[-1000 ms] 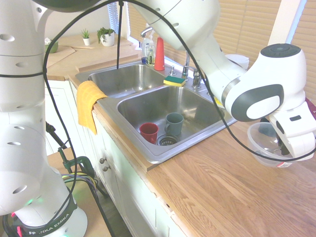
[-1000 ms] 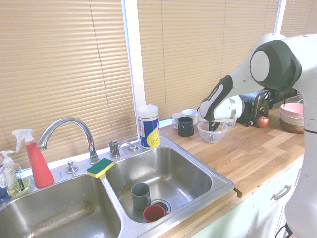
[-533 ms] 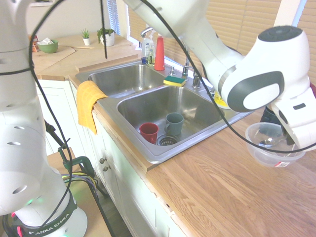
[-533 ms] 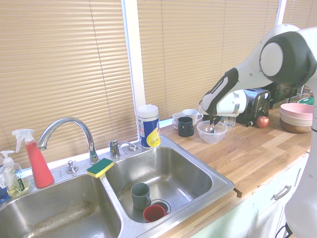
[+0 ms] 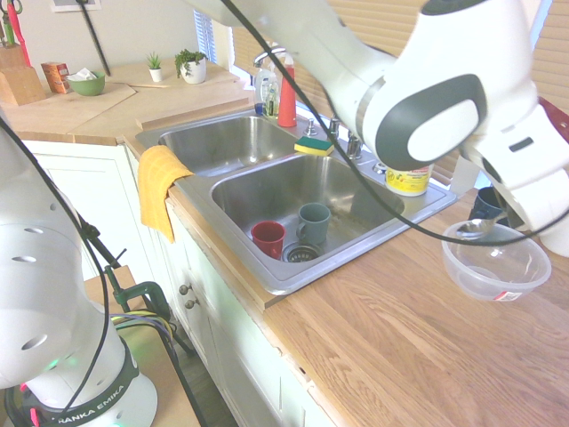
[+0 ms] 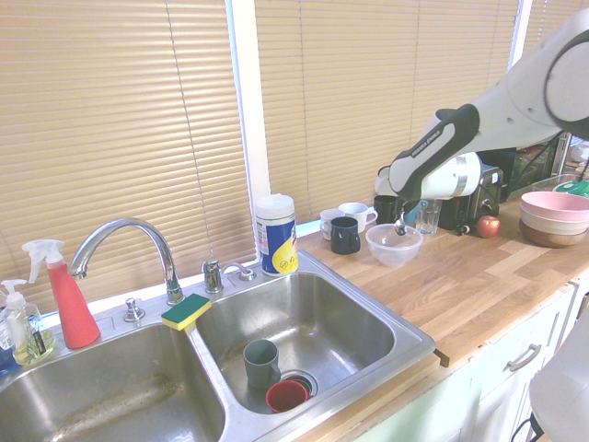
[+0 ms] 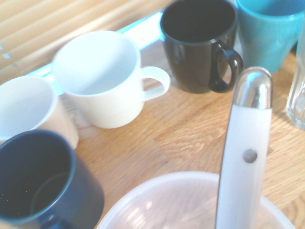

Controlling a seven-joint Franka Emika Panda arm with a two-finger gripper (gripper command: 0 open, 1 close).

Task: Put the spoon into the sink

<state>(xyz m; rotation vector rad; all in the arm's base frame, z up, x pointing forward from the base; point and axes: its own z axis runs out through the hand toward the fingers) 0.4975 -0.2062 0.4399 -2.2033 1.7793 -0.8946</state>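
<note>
Spoon: the spoon (image 6: 401, 224) hangs in the gripper (image 6: 402, 214) just above the clear bowl (image 6: 394, 245), bowl end down; in the wrist view its pale handle (image 7: 243, 157) rises over the bowl's rim.
Jaws: pinching the spoon's handle, as far as the second exterior view lets me judge; the fingers themselves are small there.
Landmark: the clear bowl sits on the wooden tabletop (image 6: 479, 276), well apart from the sink (image 6: 313, 322).
Around the bowl: a dark mug (image 6: 345, 235) and white cups (image 6: 354, 214) just beside it on the window side.
Sink: the basin nearer the bowl holds a grey-green cup (image 6: 261, 363) and a red cup (image 6: 287, 396) by the drain.
Step in hand: lifting the spoon clear of the bowl, by my reading; transport not yet begun.
Next move: carry the spoon away from the bowl across the tabletop to over that nearer basin, lower it, then release, clear of the two cups.
</note>
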